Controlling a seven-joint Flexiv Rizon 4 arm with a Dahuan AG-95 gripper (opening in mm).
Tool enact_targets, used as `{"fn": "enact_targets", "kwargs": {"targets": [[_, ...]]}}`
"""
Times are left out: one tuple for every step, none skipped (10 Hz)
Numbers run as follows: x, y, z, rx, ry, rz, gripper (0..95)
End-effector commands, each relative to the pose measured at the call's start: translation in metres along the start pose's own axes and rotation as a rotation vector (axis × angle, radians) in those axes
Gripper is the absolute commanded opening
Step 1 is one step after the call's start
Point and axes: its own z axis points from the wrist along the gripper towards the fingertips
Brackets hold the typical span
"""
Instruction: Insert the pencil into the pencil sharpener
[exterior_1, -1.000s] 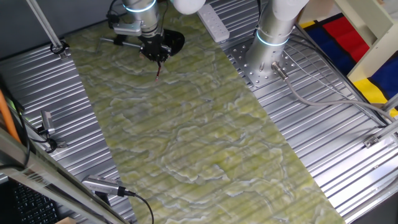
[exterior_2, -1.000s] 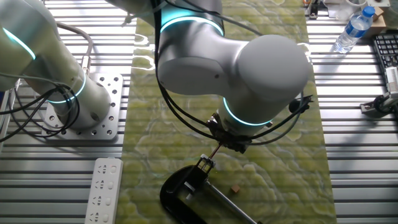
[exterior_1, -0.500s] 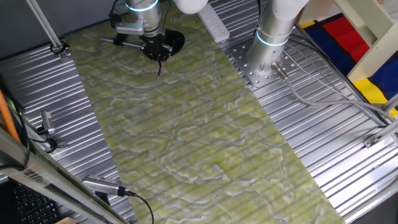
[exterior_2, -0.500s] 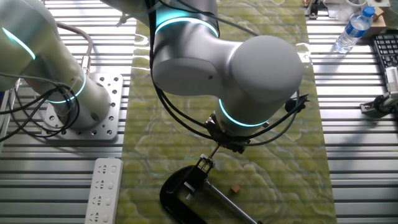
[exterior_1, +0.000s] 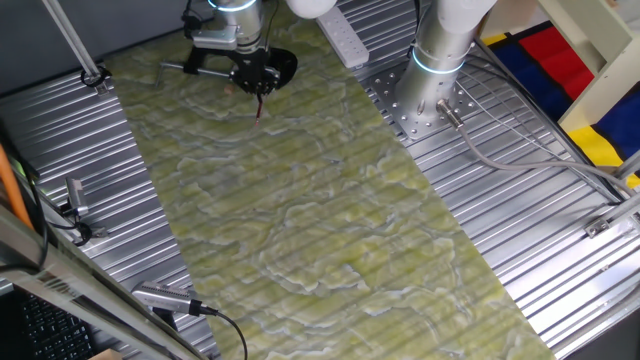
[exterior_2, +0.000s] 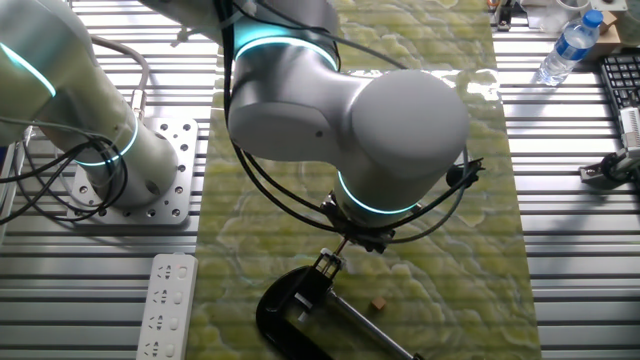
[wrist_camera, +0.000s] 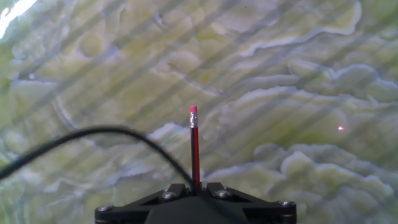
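Observation:
My gripper (exterior_1: 257, 86) is shut on the pencil (exterior_1: 260, 108), a thin red stick that pokes out below the fingers above the green mat. In the hand view the pencil (wrist_camera: 194, 149) runs straight up from between the closed jaws (wrist_camera: 196, 186), pink eraser end farthest from me; its dark tip is hidden. The glossy black pencil sharpener (exterior_1: 283, 65) sits right beside the gripper at the mat's far end. In the other fixed view the sharpener (exterior_2: 285, 315) lies just below the gripper (exterior_2: 347, 240), and the pencil (exterior_2: 340, 246) points toward its metal top.
A white power strip (exterior_1: 345, 40) lies beside the sharpener, also in the other fixed view (exterior_2: 165, 305). A small brown block (exterior_2: 378, 301) rests on the mat near the sharpener. The arm's base (exterior_1: 440, 60) stands on the ribbed metal table. A water bottle (exterior_2: 565, 50) stands far off.
The gripper with the pencil has shifted a little along the mat's far end, closer to the sharpener. The grip on the pencil is unchanged.

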Motion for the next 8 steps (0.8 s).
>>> {"fn": "enact_targets", "kwargs": {"targets": [[0.0015,0.0023,-0.0017,0.000,0.001,-0.004,0.0],[0.0019,0.0029,-0.0017,0.001,0.001,-0.004,0.0],[0.0026,0.0045,-0.0013,0.006,0.002,-0.006,0.0],[0.0027,0.0049,-0.0011,0.012,0.002,-0.011,0.0],[0.0028,0.0049,-0.0011,0.013,0.004,-0.014,0.0],[0.0028,0.0051,-0.0011,0.017,0.006,-0.025,0.0],[0.0029,0.0052,-0.0011,0.023,0.006,-0.035,0.0],[0.0029,0.0052,-0.0010,0.027,0.007,-0.048,19.0]]}}
